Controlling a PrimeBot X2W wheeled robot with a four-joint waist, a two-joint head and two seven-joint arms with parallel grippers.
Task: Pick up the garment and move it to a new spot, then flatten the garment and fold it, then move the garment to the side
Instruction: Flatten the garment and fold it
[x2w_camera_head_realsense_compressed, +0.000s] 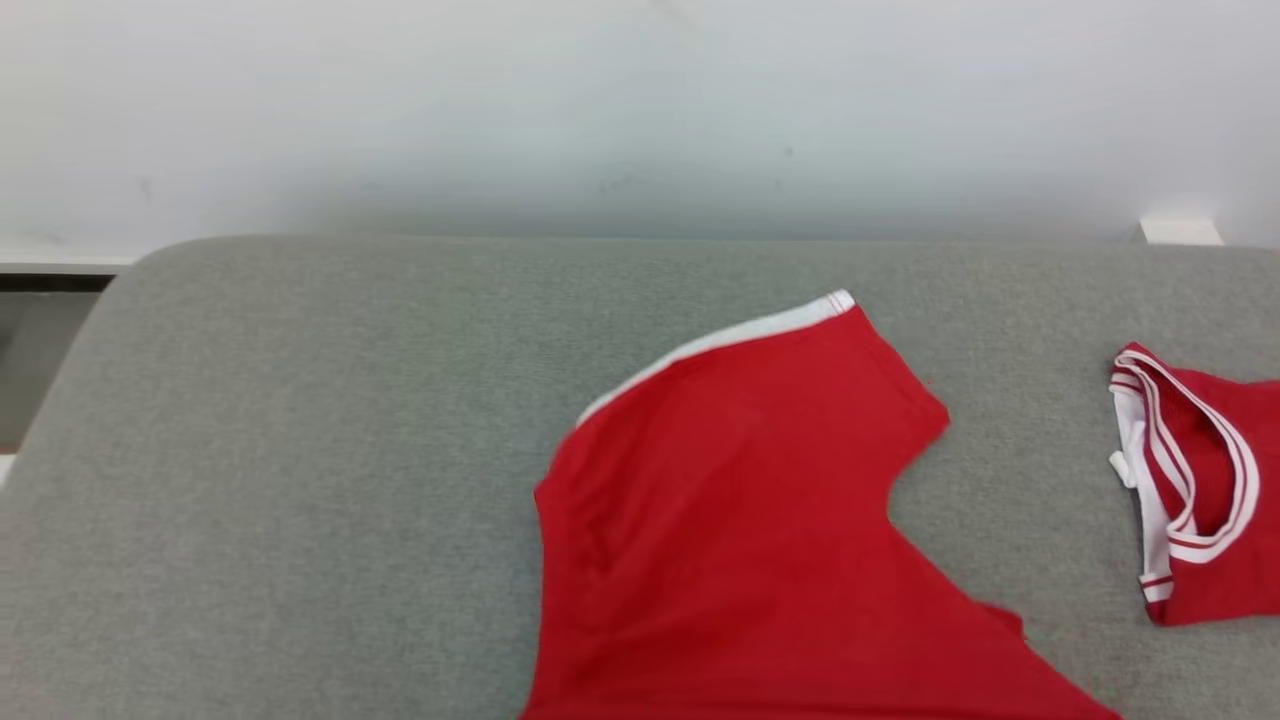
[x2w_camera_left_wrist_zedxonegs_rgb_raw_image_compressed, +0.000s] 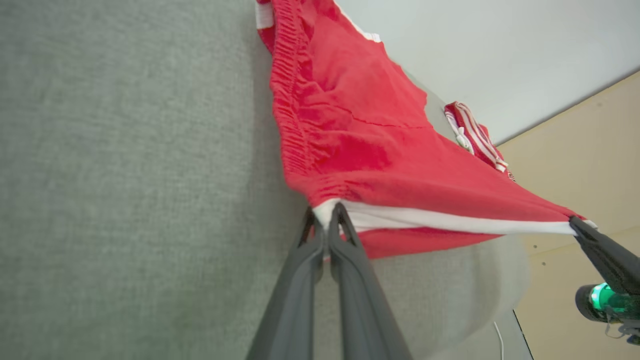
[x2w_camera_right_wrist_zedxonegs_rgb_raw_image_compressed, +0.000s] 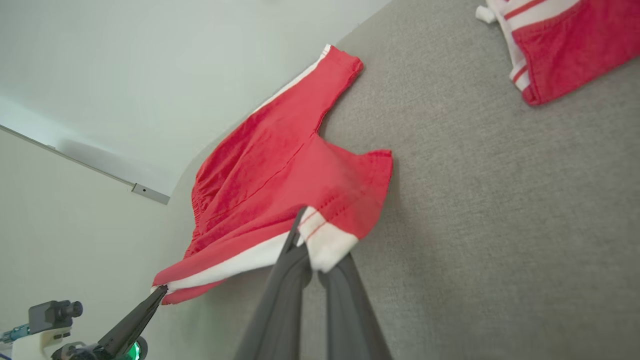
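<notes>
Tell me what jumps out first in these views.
The red shorts lie spread on the grey surface, right of centre in the head view. The left gripper and right gripper each pinch one end of the white stripe, which runs straight between them. A second red garment lies apart at the far right.

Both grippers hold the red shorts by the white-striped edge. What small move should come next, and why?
Probably carry both grippers forward together, keeping the edge taut, to fold it over onto the far striped edge. The left gripper and right gripper are shut on the two ends of the white stripe of the shorts, which hangs raised, while the far part rests flat.
</notes>
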